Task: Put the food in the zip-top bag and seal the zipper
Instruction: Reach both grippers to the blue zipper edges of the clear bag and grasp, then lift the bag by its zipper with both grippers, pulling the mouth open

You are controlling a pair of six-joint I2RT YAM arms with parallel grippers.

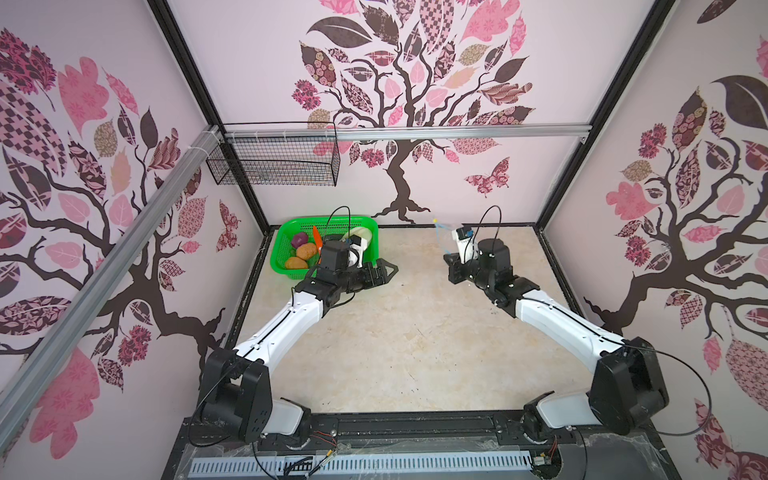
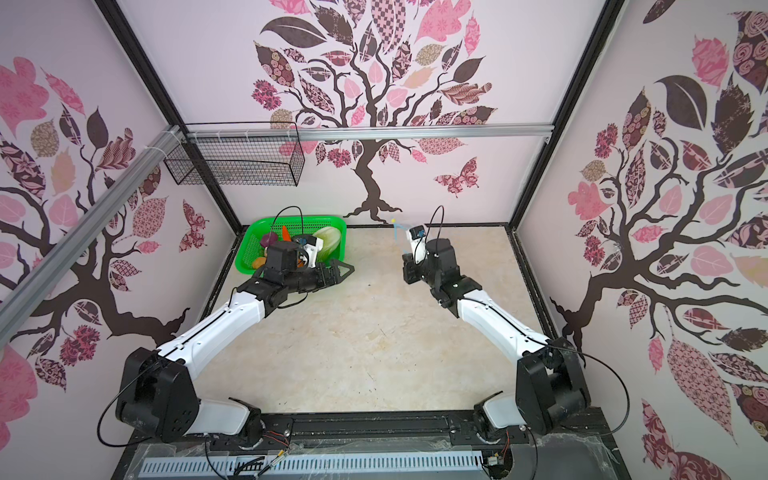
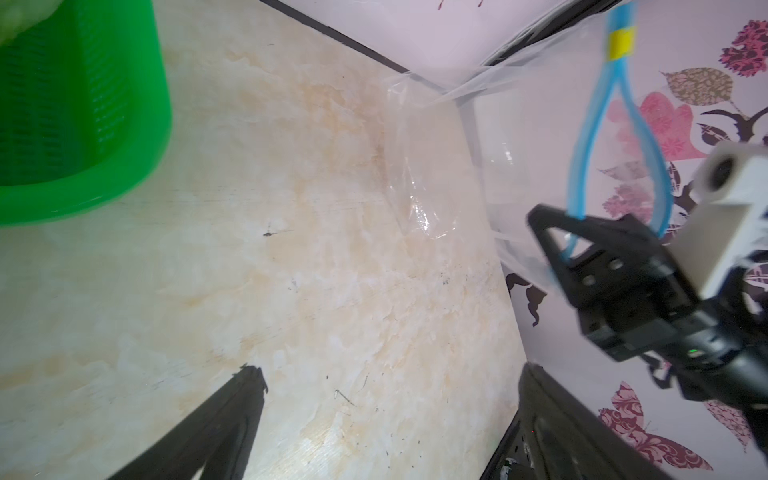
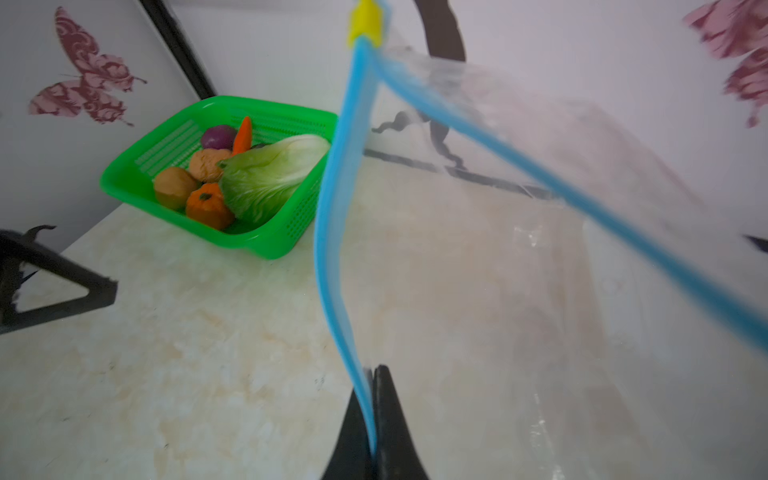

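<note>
green basket point(image 1: 279, 249) at tabletop point(image 1: 415, 332) back-left corner, food point(image 4: 216, 170) inside. left claw point(image 3: 392, 372) just beside basket, jaws wide, empty. right claw point(image 4: 374, 374) pinched tight on zipper point(image 4: 328, 232), holding zip-top bag point(image 4: 540, 270) up, mouth gaping, yellow tab point(image 4: 365, 20) at far end.

A lab test booth: robot arms point(image 1: 286, 324) bolted at the table's point(image 1: 415, 345) edge, printed panels point(image 1: 457, 174) and metal rails point(image 1: 415, 134) around it.

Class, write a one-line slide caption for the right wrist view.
Right end effector shut on the zipper of the zip-top bag, mouth open; food in the green basket.
</note>
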